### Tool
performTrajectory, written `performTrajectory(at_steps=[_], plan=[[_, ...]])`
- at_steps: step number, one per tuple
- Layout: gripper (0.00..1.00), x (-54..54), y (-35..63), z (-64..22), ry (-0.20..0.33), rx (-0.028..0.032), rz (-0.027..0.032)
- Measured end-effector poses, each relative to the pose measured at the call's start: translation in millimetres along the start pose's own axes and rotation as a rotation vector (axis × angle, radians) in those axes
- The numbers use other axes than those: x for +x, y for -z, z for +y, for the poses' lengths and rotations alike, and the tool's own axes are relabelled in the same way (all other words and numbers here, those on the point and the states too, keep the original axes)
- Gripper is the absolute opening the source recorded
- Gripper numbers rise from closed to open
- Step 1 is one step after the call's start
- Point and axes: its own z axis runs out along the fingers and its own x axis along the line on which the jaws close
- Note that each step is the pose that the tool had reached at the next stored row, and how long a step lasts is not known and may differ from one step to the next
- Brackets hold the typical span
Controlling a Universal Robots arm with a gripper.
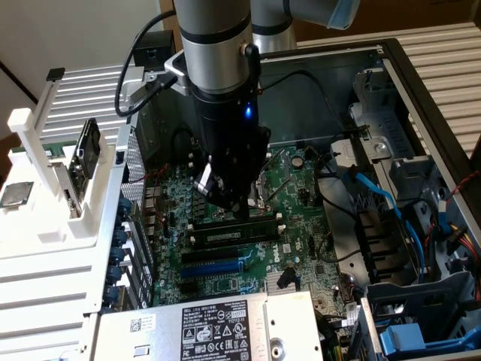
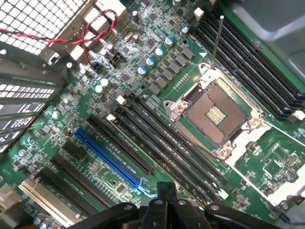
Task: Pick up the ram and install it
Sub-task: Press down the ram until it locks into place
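Exterior view first: the arm comes down from the top edge into the open PC case [image 1: 421, 83], and the gripper [image 1: 242, 209] sits low over the motherboard [image 1: 301, 226], near the board's middle, just beside the CPU socket area. Fingers are shut, tips pressed together right at the top edge of the ram [image 1: 231, 232], which lies flat along a memory slot, a long dark stick w/ a pale label; it looks seated in the slot, tho I can't tell if it's fully latched. Just below it on the board is a blue slot [image 1: 216, 266]. Along the case's bottom edge is the power supply [image 1: 218, 327] w/ its black label. Toward the exterior view's right, blue cables [image 1: 391, 207] run past the drive bays. Outside the case, at the exterior view's left, a white rack [image 1: 52, 226] holds a silver processor chip [image 1: 16, 195] and a drive [image 1: 86, 150] standing on edge. Wrist view: the closed fingertips [image 2: 165, 196] meet at one point over the board, right above the black memory slots [image 2: 162, 143] that run diagonally across it. Next to those slots is the open CPU socket [image 2: 217, 117] w/ its metal frame and raised lever [image 2: 217, 38]. A long blue slot [image 2: 109, 160] lies parallel to the black ones, and red-black twisted wires [image 2: 90, 31] cross the case's grille.
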Motion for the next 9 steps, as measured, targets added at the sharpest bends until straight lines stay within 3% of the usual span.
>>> performTrajectory(at_steps=[9], plan=[[0.1, 0.0, 0.0, 0.0, -0.1, -0.0014, 0.0063]])
